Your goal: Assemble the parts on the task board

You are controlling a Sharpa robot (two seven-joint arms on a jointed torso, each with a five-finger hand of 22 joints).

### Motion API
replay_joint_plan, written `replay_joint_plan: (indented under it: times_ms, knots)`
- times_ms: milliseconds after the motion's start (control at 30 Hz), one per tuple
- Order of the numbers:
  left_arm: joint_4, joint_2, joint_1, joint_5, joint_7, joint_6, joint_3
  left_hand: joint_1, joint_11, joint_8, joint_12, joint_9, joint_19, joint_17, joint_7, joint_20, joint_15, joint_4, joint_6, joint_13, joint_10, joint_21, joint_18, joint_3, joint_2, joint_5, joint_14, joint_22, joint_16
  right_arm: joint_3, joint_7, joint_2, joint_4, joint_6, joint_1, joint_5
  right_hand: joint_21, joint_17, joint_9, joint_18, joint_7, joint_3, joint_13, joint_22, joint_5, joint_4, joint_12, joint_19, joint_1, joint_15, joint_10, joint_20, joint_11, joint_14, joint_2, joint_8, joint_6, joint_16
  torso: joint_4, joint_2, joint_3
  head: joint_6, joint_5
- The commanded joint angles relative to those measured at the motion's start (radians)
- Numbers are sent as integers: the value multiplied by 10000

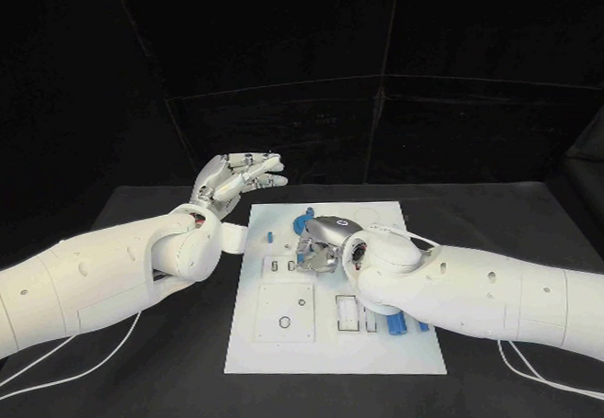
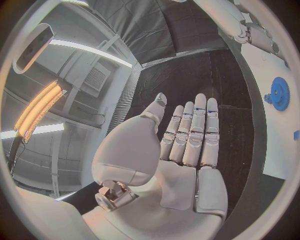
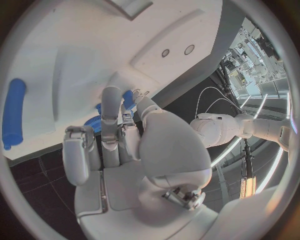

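Several parts: blue parts (image 1: 396,325) lie loose at the near right of the task board (image 1: 387,358), so I'd guess most assembly is left.
Right hand (image 1: 320,245): low over mid-board, fingertips pinching a small blue piece (image 3: 128,98).
Left hand (image 1: 235,181): raised off the board's far left, fingers straight, holding nothing.
Hard to see: slots under the right hand.

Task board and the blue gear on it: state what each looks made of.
Task board: looks like white plastic, matte, with cleanly cut recesses and no glare; painted metal cannot be ruled out.
Blue gear: likely moulded or printed plastic, uniform saturated blue, dull sheen, crisp teeth round its rim.
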Motion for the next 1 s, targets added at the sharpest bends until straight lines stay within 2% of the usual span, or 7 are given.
replay_joint_plan:
  times_ms: [33, 333, 633, 1000]
  knots:
    - [8, 15, 19, 27, 7, 133, 11, -30, -3, -40, -41, -4, 83, 13, 13, -19, 0, -48, 64, -5, 87, -9, 83, 0, 84, 27, 43, -10, -10, 0, 37, 19, -52, 172, -7, -90, 55, -15, 119, -151, -15, 23, 793, 2635, 60, -21, -28, 1038, 80, -22, -69, -54, 31, 2, 1, 23, 66, -36, 0, -3, -8, -5, -2]
    - [4, 16, 19, 27, -7, 147, 11, -30, -2, -44, -46, -5, 86, 13, 17, -21, 0, -52, 63, -6, 86, -10, 82, -2, 79, 27, 45, -11, -13, -3, 48, 41, -104, 154, -58, -97, 55, -14, 84, -151, 41, 56, 774, 2635, 61, -63, -57, 1038, 42, 1, -93, -40, 70, 3, -121, -64, -77, -39, 3, -3, -10, -19, 2]
    - [-12, 20, 19, 27, -18, 134, 10, -38, 10, -64, -70, -9, 99, 11, 36, -24, 3, -65, 52, -11, 72, -14, 79, -16, 60, 27, 47, -19, -27, -6, 16, 79, -106, 581, -78, -196, 55, -9, -9, -151, 218, 17, 630, 2635, 62, -98, -235, 1038, -154, 112, -250, 46, 221, 3, -513, -331, -484, -39, 2, 0, -10, -48, 17]
    - [-21, 26, 18, 27, -21, 132, 10, -39, 11, -65, -72, -9, 99, 11, 37, -24, 3, -65, 52, -11, 71, -14, 79, -16, 59, 27, 47, -19, -28, -10, -79, 80, -57, 884, -84, -177, 55, -6, -16, -151, 255, -26, 597, 2635, 91, -65, -275, 1038, -273, 145, -293, 83, 258, 3, -636, -388, -565, -36, 2, -4, -8, -66, 12]
